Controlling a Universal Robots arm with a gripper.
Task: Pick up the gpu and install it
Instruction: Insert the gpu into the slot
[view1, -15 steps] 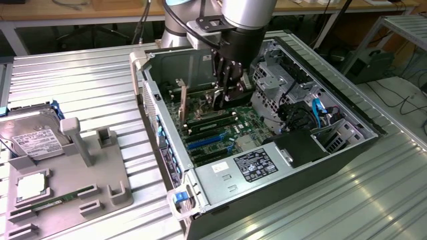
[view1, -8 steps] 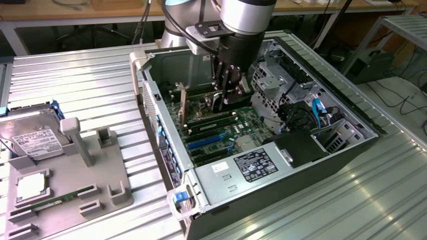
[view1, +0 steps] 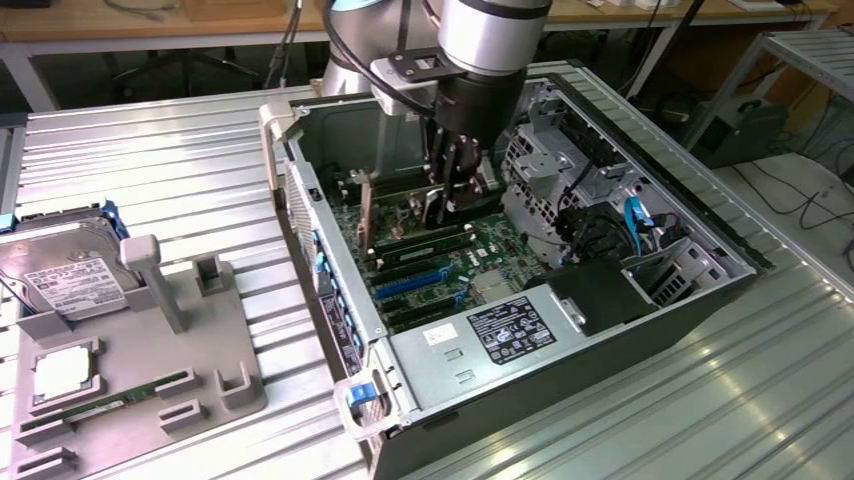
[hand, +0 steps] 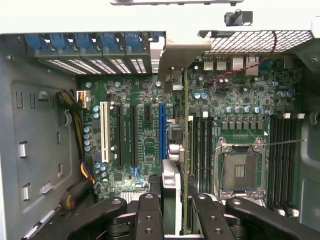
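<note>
Ribbed metal tabletop (view1: 160, 170) carries an open computer case (view1: 314, 235) lying on its side. Well apart, on the exterior view's left, a grey holder (view1: 200, 340) has a hard drive (view1: 60, 272) and a memory stick (view1: 114, 405) on it. Inside the case the green motherboard (hand: 145, 150) faces up, and the single arm reaches down into it. Its gripper (hand: 176, 202) is clamped on the gpu (hand: 185, 130), one finger on each face, so the card lies straight below the wrist rather than off to a side. The card stands on edge, its long axis running from the fingers toward the rear wall of the case, parallel to the expansion slots. Its silver bracket (hand: 180, 50) is at the row of rear openings. The card is just beside the long blue slot (hand: 161, 130), between that slot and the memory slots. Whether its lower edge is seated in a slot I cannot tell. Seen edge-on, it is a thin dark board with a pale block near the grip.
</note>
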